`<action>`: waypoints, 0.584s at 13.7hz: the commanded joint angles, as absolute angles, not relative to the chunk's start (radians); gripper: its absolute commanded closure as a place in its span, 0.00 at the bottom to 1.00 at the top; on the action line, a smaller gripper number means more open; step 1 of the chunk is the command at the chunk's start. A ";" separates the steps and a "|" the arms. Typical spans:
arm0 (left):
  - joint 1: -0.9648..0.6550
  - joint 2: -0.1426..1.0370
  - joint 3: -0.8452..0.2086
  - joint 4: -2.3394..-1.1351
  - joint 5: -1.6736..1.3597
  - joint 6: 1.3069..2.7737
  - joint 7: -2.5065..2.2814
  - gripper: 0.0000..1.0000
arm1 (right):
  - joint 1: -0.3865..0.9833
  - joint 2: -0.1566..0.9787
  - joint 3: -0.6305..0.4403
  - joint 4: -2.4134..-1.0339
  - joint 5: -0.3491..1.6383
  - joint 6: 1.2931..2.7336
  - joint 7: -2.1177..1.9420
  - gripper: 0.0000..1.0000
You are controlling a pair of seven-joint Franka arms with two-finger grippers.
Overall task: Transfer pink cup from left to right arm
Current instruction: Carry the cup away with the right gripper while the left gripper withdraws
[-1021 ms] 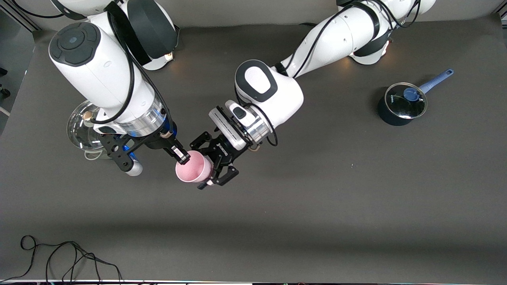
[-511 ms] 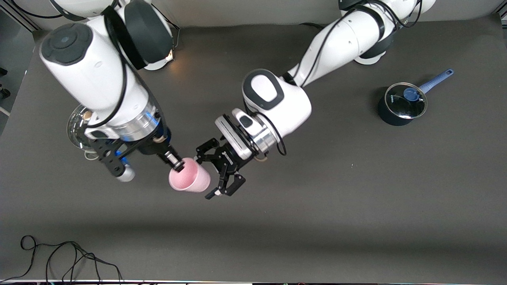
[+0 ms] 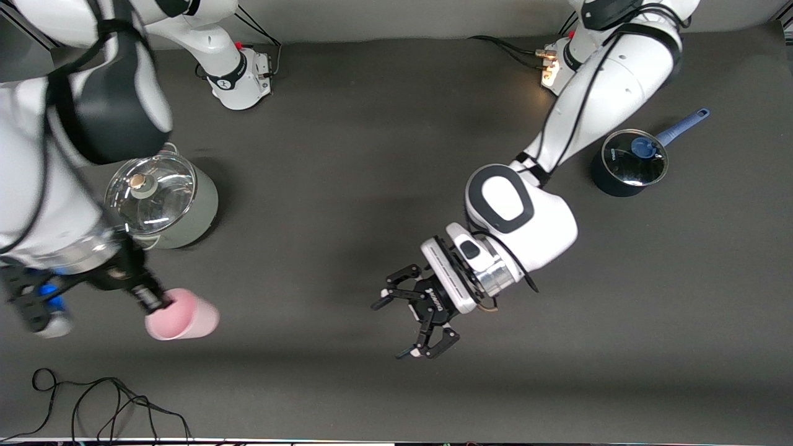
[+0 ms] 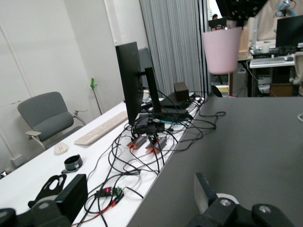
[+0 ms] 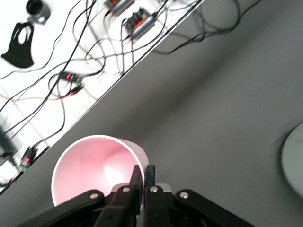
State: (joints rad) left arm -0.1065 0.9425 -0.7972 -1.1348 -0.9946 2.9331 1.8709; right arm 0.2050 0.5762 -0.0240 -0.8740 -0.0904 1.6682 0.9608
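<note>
- Pale-pink plastic is what you see in the right gripper: the pink cup is pinched by its rim, one finger inside the mouth and one outside, the fingers almost touching across the thin wall.
- You find the cup held up over the table near the corner where the edge closest to the front camera meets the right arm's end.
- Its long axis stands close to upright; the open mouth faces up and the closed base points down toward the tabletop.
- The left gripper hangs over the middle of the table toward the near edge, well apart from the cup, jaws spread wide and holding nothing.
- You also have a grey-green lidded pot near the right arm's end and a dark saucepan with a blue handle near the left arm's end.
</note>
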 commanded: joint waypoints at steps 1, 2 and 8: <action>-0.040 0.871 -0.787 -1.282 -0.944 2.890 1.839 0.00 | 0.131 0.575 -0.025 -0.853 -0.107 1.654 0.846 1.00; -0.010 0.861 -0.784 -1.317 -0.912 2.846 1.839 0.00 | 0.088 0.575 -0.023 -0.856 -0.101 1.652 0.791 1.00; 0.159 0.853 -0.717 -1.411 -0.691 2.584 1.836 0.00 | -0.104 0.581 -0.021 -0.891 0.040 1.664 0.432 1.00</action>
State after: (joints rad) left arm 0.1118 0.9138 -0.7709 -1.3381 -0.7609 2.6842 1.8663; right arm -0.0614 0.5836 -0.0296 -0.8792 -0.0262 1.6654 0.5504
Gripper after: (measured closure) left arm 0.000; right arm 0.952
